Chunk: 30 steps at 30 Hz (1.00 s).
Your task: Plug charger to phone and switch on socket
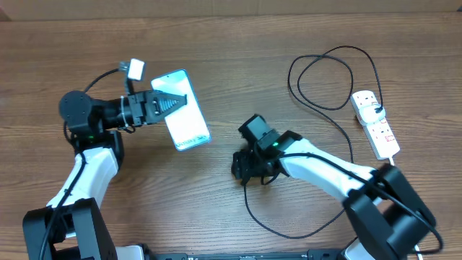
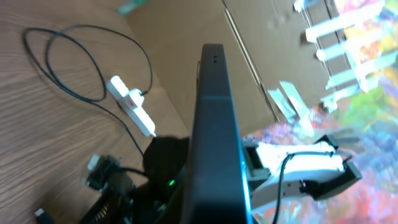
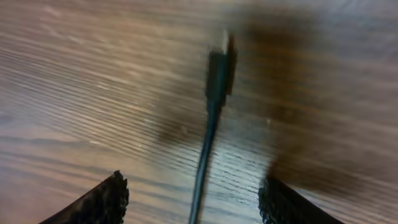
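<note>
Left jaws: clenched on the phone [image 1: 185,110], gripping its upper half. The phone is held tilted, with its light blue screen lit. The writing on the screen is too small to read. In the left wrist view it shows edge-on, with a dark rim.

Right jaws: released and spread wide, low over the tabletop [image 1: 231,43]. The charger [image 3: 208,124] cable runs between the fingers [image 3: 99,199] and touches neither. Its connector tip lies on the wood, blurred.

The cable loops back to its white adapter, which sits on the socket [image 1: 377,126] at the far right. No lettering on the socket is legible.
</note>
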Each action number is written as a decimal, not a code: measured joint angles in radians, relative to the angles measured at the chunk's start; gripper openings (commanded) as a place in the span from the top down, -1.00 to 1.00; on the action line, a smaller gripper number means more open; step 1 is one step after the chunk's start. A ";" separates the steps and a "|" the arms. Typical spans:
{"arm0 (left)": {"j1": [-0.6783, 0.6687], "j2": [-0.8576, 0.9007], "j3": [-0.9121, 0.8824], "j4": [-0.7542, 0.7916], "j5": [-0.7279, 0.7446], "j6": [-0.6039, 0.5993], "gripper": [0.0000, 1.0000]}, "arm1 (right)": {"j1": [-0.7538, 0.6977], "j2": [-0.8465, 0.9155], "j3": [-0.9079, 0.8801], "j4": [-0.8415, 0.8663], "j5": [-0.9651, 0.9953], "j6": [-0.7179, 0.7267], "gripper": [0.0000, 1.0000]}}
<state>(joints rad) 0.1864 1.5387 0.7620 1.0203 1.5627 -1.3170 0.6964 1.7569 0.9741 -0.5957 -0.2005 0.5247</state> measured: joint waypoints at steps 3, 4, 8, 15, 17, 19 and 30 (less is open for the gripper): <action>0.019 0.000 0.000 0.000 0.000 -0.013 0.92 | 0.004 0.005 0.005 0.001 0.007 0.035 -0.03; 0.022 0.000 0.000 -0.001 0.000 -0.015 0.92 | 0.004 0.006 0.005 -0.002 0.008 0.045 0.06; 0.023 0.000 0.000 -0.002 0.000 -0.018 0.92 | 0.008 0.010 0.004 -0.030 0.011 0.079 0.09; 0.023 0.000 0.000 -0.003 0.000 -0.018 0.91 | 0.050 0.016 0.011 -0.053 0.025 0.134 0.28; 0.023 0.000 0.000 -0.002 0.000 -0.019 0.91 | 0.050 0.034 0.031 -0.075 0.026 0.141 0.35; 0.023 0.000 0.000 -0.002 0.000 -0.018 0.91 | 0.050 0.057 0.061 -0.102 0.025 0.147 0.39; 0.024 0.000 0.000 -0.003 0.000 -0.043 0.92 | 0.050 0.190 0.237 -0.249 0.003 0.164 0.92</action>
<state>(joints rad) 0.2108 1.5387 0.7620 1.0176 1.5627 -1.3605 0.7464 1.9472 1.2110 -0.8452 -0.1978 0.6891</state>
